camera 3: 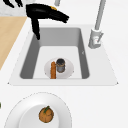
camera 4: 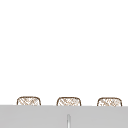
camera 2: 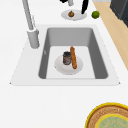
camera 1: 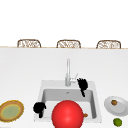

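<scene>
My right hand [camera 1: 82, 85] floats open over the back right of the sink [camera 1: 41, 91], just right of the faucet [camera 1: 68, 72], touching nothing. In the right side view the right hand [camera 3: 45, 14] has straight fingers and the thumb pointing down; in the left side view a finger of the right hand [camera 2: 85, 6] hangs down at the top. My left hand [camera 1: 39, 108] hovers at the sink's front left edge, curled with nothing in it; in the right side view the left hand [camera 3: 12, 3] sits at the top left corner. In the basin a white plate [camera 2: 60, 68] carries a dark jar [camera 2: 66, 58] and an orange carrot-like stick [camera 2: 73, 57].
A big red ball [camera 1: 67, 114] covers the sink's front. A white plate [camera 1: 122, 106] with a small brown fruit [camera 1: 114, 102] sits on the counter to the right, a lime [camera 1: 117, 122] in front of it. A yellow-rimmed plate [camera 1: 11, 110] lies left. Chair backs [camera 1: 68, 44] line the far edge.
</scene>
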Available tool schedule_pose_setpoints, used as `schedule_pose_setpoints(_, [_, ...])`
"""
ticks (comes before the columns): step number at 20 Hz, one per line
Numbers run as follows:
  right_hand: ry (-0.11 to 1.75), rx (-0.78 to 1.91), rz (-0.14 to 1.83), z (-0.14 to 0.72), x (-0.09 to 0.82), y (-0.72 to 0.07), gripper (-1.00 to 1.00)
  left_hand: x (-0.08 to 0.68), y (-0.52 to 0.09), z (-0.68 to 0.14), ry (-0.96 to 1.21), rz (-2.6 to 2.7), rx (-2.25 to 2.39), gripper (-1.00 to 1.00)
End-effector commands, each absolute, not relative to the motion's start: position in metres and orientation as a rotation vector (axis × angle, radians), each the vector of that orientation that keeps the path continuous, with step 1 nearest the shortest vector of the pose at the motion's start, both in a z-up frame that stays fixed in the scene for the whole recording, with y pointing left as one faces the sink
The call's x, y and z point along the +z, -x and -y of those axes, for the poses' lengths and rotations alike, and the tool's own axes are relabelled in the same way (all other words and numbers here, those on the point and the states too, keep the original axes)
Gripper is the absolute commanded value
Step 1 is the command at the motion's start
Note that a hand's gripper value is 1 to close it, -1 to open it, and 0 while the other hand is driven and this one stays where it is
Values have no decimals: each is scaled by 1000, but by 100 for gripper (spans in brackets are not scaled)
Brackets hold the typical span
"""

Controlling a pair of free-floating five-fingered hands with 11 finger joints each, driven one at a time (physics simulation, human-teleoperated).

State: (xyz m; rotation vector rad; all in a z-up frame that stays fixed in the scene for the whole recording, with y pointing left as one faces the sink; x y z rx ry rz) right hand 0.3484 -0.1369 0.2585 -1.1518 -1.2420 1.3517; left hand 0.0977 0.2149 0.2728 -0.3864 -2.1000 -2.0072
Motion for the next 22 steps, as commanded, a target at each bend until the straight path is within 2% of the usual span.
schedule_pose_setpoints(1, [1126,1396,1199,129,274,-368,-100,273,-98,-215,386,2100,-2007,0])
schedule_pose_setpoints(13, [1060,1443,1116,106,317,-425,-100,273,-98,-215,386,2100,-2007,0])
schedule_pose_setpoints(22, [986,1515,977,90,320,-468,-100,273,-98,-215,386,2100,-2007,0])
